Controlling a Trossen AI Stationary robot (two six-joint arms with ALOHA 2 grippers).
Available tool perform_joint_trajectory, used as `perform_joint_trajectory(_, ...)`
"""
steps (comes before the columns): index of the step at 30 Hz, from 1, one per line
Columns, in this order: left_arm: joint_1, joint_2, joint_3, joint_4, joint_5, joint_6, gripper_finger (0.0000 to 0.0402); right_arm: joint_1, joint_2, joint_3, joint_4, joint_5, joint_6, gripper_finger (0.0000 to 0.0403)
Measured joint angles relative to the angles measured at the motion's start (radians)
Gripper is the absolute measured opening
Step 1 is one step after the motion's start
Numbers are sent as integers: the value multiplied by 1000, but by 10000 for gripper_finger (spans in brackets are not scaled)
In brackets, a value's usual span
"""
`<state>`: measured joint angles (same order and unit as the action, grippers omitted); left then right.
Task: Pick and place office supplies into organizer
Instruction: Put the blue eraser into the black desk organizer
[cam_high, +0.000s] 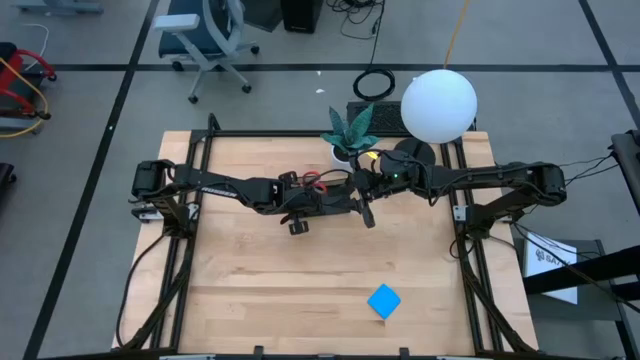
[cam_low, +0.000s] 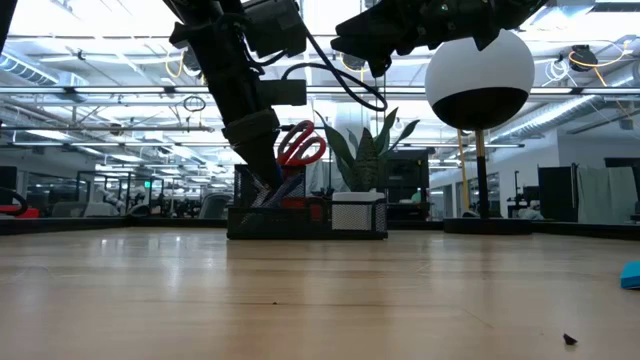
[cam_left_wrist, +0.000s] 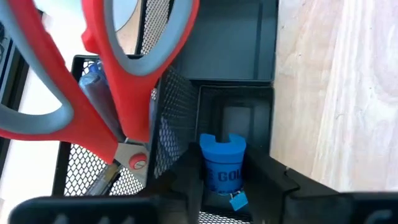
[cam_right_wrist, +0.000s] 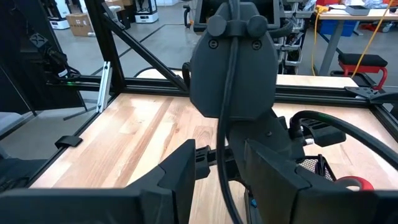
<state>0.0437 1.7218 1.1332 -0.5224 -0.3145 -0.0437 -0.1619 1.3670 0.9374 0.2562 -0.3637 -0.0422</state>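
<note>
The black mesh organizer (cam_low: 305, 215) stands at the table's far middle, in front of the plant pot. The red-handled scissors (cam_left_wrist: 106, 74) stand blades down in its taller section, beside a bluish pen (cam_left_wrist: 93, 81). My left gripper (cam_left_wrist: 224, 199) reaches down into a low compartment (cam_left_wrist: 236, 118) and is opening around a small blue piece (cam_left_wrist: 222, 165). My right gripper (cam_right_wrist: 221, 186) is open and empty, raised just right of the organizer, behind my left wrist (cam_right_wrist: 233, 68). The bright blue square pad (cam_high: 384, 300) lies flat near the table's front right. My left gripper has the small blue piece between its two fingers, coming from above into the compartment. The piece stands upright, its notched end up. Whether it rests on the compartment's floor I cannot tell.
A white pot with a green plant (cam_high: 345, 150) stands just behind the organizer. A white ball lamp (cam_high: 438, 105) on a black base is at the far right. The two arms meet closely over the organizer. Bare wood (cam_high: 270, 280) spreads across the near half.
</note>
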Motion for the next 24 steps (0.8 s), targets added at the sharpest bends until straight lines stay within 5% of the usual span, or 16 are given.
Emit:
perform_joint_trajectory(11,0,0,0,1,-3,-15,217,0,0,0,0,0,0,130)
perform_joint_trajectory(24,0,0,0,2,-1,-99,232,0,0,0,0,0,0,130)
